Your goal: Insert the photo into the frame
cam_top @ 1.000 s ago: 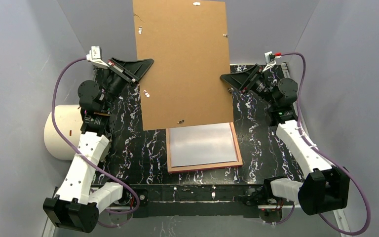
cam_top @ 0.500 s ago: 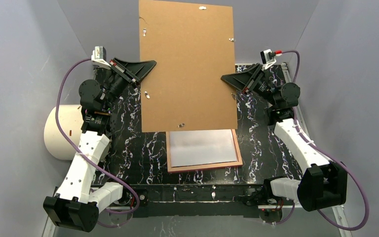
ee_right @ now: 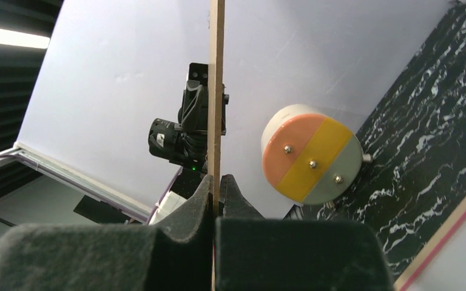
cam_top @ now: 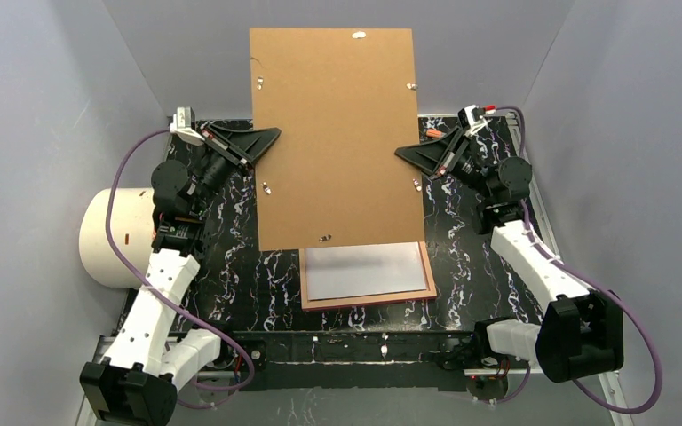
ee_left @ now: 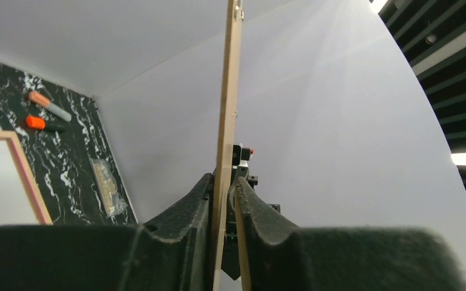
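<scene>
Board's up high: the right gripper (cam_top: 401, 153) clamps the brown cardboard backing board (cam_top: 337, 133) at its right edge, while the left gripper (cam_top: 273, 135) straddles the left edge, grip unclear. The thin rectangular wood-backed frame (cam_top: 368, 302) lies at the black marbled tabletop's (cam_top: 249, 266) near edge, with the white-backed rectangular photo (cam_top: 364, 271) inside it.

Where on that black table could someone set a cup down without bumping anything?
The table is bare left of the frame, toward the left arm, and right of it, toward the right arm. The middle is crowded: frame, white-backed photo inside, brown board hanging above.
</scene>
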Controlling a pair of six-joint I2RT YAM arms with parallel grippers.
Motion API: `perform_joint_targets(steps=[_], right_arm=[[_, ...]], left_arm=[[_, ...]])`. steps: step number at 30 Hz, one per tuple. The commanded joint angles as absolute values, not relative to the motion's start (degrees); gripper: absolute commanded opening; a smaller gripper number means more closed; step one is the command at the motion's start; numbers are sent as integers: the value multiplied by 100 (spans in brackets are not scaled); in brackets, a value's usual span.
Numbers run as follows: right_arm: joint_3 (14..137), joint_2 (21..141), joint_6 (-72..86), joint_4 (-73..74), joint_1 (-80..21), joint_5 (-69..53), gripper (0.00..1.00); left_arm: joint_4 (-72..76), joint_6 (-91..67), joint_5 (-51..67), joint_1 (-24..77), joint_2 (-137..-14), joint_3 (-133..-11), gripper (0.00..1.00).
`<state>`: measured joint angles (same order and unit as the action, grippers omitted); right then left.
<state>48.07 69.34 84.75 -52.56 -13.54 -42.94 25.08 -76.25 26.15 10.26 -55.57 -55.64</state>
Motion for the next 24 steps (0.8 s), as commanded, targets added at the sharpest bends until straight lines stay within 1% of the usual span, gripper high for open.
perform_joint_targets(steps=[1, 4, 9, 12, 17, 21, 24], right_arm=[[4426, 6735, 8088, -5062, -1268, -3841, 1], [4110, 6608, 8025, -4886, -1266, -3797, 1], [3704, 6453, 7960, -4770, -1242, -3867, 1], [3465, 6343, 7970, -4787, -1227, -3843, 1], [3312, 6332, 8008, -4834, -1181, -3840, 1], [3191, 6333, 8058, -4936, -1103, -3916, 1], [3068, 6260, 8086, -4933, -979, -3994, 1]], left_arm=[[2695, -7645, 2583, 1046, -5175, -5237, 20], [2383, -7463, 2613, 1046, -5120, -4958, 27], [1985, -7301, 2816, 1045, -5074, -4540, 35], [1795, -7164, 2855, 1040, -5030, -4337, 44], [1823, -7116, 3021, 1038, -5070, -4090, 54], [1602, -6912, 2976, 1037, -5078, -3957, 69], [1086, -6561, 2820, 1037, -5093, -3944, 80]])
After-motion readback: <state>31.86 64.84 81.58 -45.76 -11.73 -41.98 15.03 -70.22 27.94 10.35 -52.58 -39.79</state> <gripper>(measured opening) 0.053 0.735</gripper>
